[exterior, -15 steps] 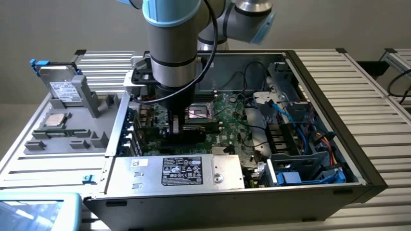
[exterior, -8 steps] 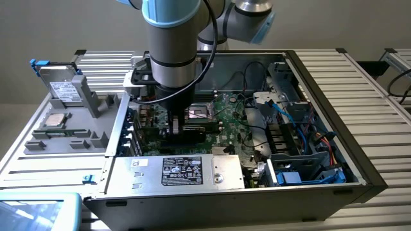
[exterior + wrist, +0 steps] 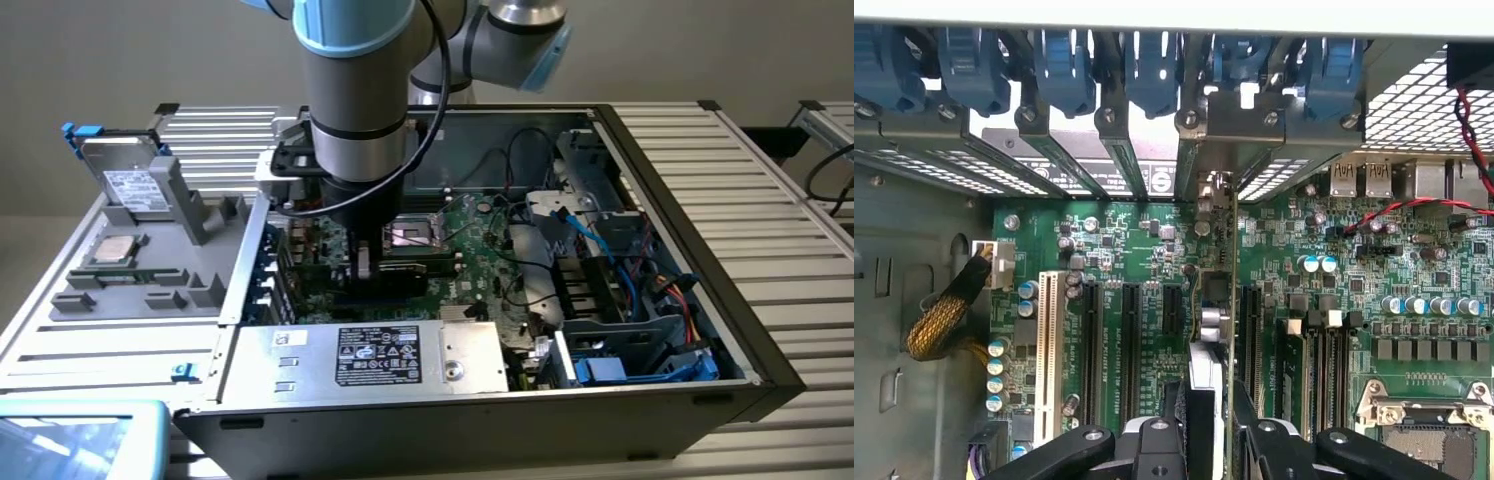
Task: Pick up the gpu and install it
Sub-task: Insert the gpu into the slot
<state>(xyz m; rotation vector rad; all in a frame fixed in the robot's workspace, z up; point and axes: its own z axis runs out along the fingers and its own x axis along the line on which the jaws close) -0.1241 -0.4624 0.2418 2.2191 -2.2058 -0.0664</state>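
Note:
My gripper (image 3: 360,268) reaches down into the open computer case (image 3: 747,340), over the green motherboard (image 3: 474,225). It is shut on the gpu (image 3: 398,275), a dark card held upright just left of the CPU socket (image 3: 407,236). In the wrist view the gpu (image 3: 1216,300) appears edge-on between my black fingers (image 3: 1154,445), standing in line with a black expansion slot (image 3: 1172,320). Its metal bracket end (image 3: 1206,190) sits against the case's rear slot openings. I cannot tell whether the card's edge is seated in the slot.
A grey holder (image 3: 147,270) on the exterior view's left carries a silver drive with a white label (image 3: 134,185) and a CPU (image 3: 114,250). The power supply (image 3: 387,355) and cable bundles (image 3: 627,240) crowd the case. Blue retention clips (image 3: 1154,70) line the rear slots.

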